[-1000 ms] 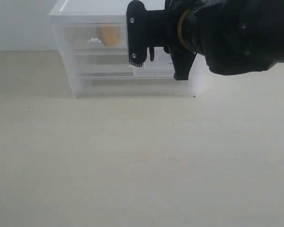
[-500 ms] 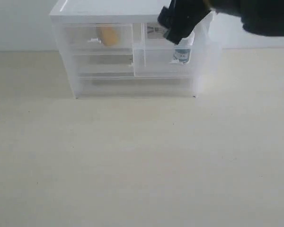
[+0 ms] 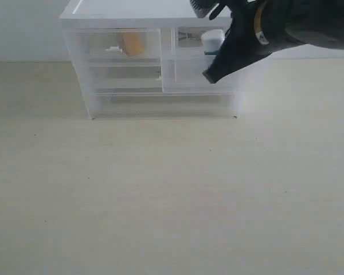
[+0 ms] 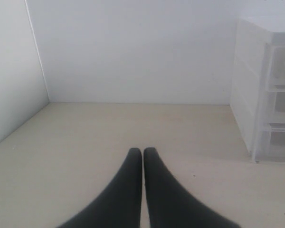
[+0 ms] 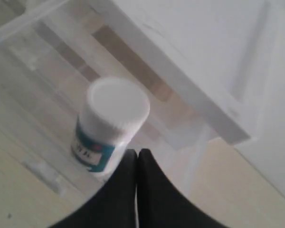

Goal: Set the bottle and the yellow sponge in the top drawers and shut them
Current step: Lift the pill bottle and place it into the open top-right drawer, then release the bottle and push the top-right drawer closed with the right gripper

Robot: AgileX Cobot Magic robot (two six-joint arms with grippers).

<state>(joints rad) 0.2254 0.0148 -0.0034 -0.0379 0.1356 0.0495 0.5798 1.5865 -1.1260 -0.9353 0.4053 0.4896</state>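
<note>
The white bottle (image 5: 111, 126) stands upright inside the right top drawer (image 3: 183, 77), which is pulled out of the cabinet (image 3: 120, 10). Only the bottle's cap (image 3: 212, 39) and the top of its label show in the exterior view, just left of my right gripper. My right gripper (image 5: 137, 153) is shut with nothing in it, its tips close beside the bottle's base; whether they touch is unclear. Its tip (image 3: 208, 75) hangs in front of the open drawer. The yellow sponge (image 3: 132, 43) lies inside the left top drawer (image 3: 112, 46), which is pushed in. My left gripper (image 4: 143, 151) is shut and empty, over the bare table.
Full-width translucent drawers (image 3: 160, 103) sit below the top pair. In the left wrist view the cabinet's side (image 4: 268, 85) stands off to one edge, with white walls (image 4: 133, 47) behind. The beige table (image 3: 160, 195) stretches out in front of the cabinet.
My right arm turned at the cabinet front, leaving the bottle standing in the drawer. It now reaches down in front of the bottle with its gripper shut.
</note>
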